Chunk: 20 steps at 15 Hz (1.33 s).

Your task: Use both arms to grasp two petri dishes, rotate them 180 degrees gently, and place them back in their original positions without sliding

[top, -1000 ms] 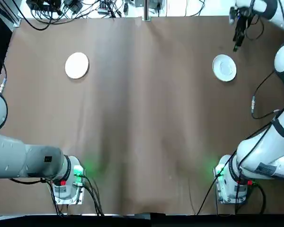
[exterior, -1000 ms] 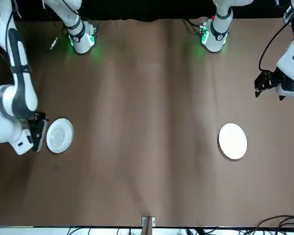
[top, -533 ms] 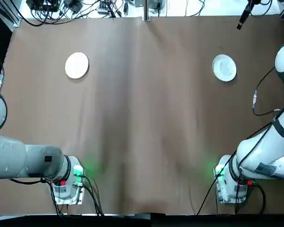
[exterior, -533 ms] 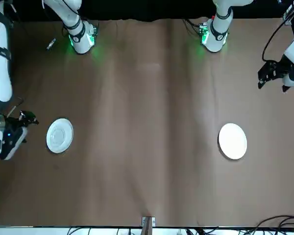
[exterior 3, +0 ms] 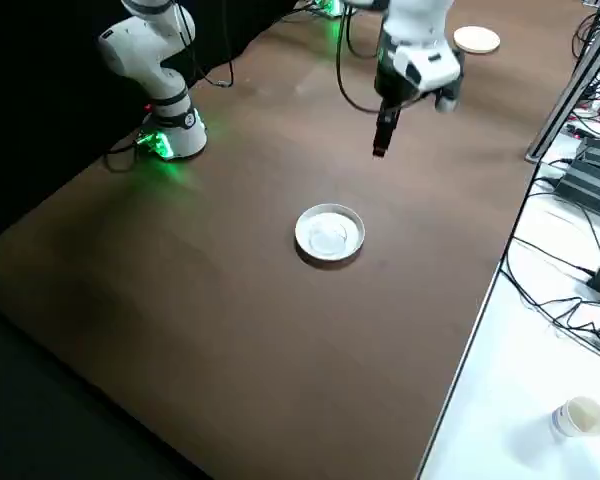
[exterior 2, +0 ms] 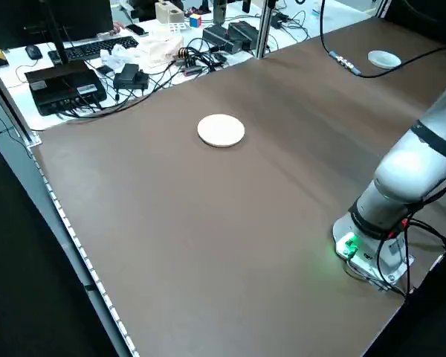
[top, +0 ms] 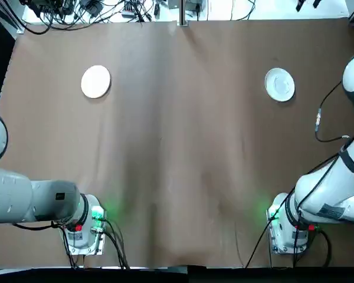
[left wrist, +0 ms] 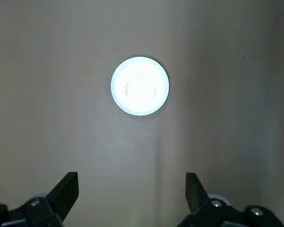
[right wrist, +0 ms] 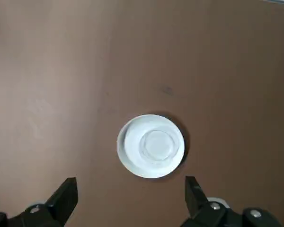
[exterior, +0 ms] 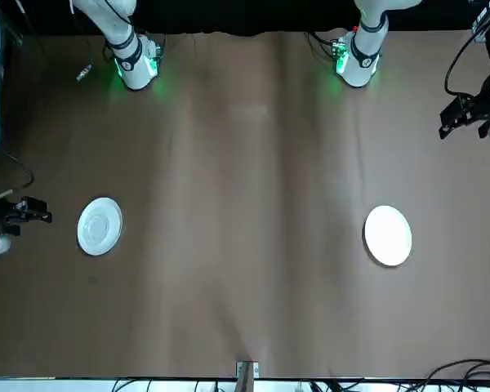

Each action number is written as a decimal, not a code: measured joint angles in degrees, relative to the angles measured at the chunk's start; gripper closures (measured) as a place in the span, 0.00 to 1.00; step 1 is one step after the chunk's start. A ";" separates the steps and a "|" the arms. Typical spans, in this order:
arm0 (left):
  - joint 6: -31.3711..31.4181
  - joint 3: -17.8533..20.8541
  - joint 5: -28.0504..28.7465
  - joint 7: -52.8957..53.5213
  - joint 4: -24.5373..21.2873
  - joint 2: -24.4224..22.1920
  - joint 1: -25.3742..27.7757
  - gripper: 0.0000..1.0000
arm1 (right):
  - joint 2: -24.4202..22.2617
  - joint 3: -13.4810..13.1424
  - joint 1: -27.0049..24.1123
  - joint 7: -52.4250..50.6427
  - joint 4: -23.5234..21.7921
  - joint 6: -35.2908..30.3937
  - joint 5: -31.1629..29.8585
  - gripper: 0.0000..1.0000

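Two dishes on my brown-covered table: matte white disc [top: 95, 81], far left corner; glossy rimmed white dish [top: 279, 84], far right corner. Black left gripper [left wrist: 132, 189] and right gripper [right wrist: 131, 191], both raised, spread, empty.

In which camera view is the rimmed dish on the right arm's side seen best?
The right wrist view: it shows this dish large, with rim and inner ring. Top, front and right side show it smaller; left side, small near the far edge.
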 joint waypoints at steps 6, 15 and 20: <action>-0.05 -0.44 -0.19 -0.63 0.00 0.01 -0.46 0.00 | -7.08 0.25 2.60 16.14 0.57 -6.16 0.69 0.00; 0.03 -2.03 -3.62 -0.80 0.00 0.33 -0.51 0.00 | -20.28 -4.97 7.98 18.03 -6.88 -10.25 0.69 0.00; 0.04 -2.77 -3.31 -0.80 0.00 0.35 -0.51 0.00 | -21.55 -9.60 10.45 17.96 -12.96 -5.23 0.68 0.00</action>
